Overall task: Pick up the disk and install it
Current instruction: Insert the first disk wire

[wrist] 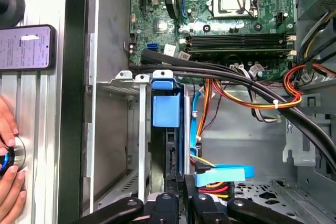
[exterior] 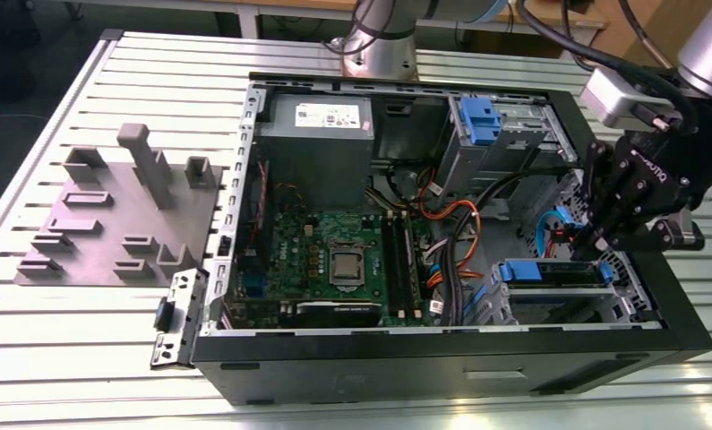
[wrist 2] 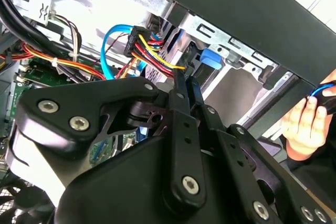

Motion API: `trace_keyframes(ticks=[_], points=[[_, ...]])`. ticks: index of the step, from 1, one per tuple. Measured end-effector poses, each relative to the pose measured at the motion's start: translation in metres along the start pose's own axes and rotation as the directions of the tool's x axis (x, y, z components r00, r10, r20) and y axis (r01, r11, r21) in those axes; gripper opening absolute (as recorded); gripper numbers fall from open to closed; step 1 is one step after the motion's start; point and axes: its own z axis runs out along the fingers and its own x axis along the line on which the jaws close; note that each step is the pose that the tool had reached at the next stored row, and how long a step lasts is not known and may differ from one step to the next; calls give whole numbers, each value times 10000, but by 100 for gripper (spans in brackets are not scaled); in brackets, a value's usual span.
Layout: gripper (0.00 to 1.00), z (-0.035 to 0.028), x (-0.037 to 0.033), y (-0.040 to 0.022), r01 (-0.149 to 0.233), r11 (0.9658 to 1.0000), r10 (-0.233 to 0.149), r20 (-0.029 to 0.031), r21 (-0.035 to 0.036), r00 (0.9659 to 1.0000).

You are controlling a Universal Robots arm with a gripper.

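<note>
the disk was found seated on edge in the bay by the case's wall, its long axis run straight away from the gripper. the jaws were clenched together at its near end, with nothing seen between them. a hand beside the case was shown in both wrist views, and the whole case on the table in the exterior view.

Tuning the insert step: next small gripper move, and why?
Probably a short, slow push along the slot: the disk stands edge-on between the rails of the drive bay, the gripper at its end, and I can't tell if it's seated.
</note>
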Motion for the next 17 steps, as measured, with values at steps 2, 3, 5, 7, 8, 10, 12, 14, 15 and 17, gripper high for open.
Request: trace_keyframes(ticks=[2,3,5,7,8,10,12,14,15,17], points=[[17,5,15,14,10,10000,-10,27,56,10000],[17,8,21,22,19,10000,-19,39,76,10000],[17,13,32,40,47,9999,-47,57,101,10000],[17,18,39,54,81,9999,-82,67,135,9999],[17,21,42,63,94,9998,-96,70,162,9999],[17,25,44,77,112,9997,-113,73,236,9999],[17,27,44,87,143,9994,-146,71,306,9999],[17,28,44,101,171,9992,-173,67,365,9998],[17,29,44,113,176,9991,-179,69,380,9998],[17,32,44,119,176,9991,-179,74,390,9998]])
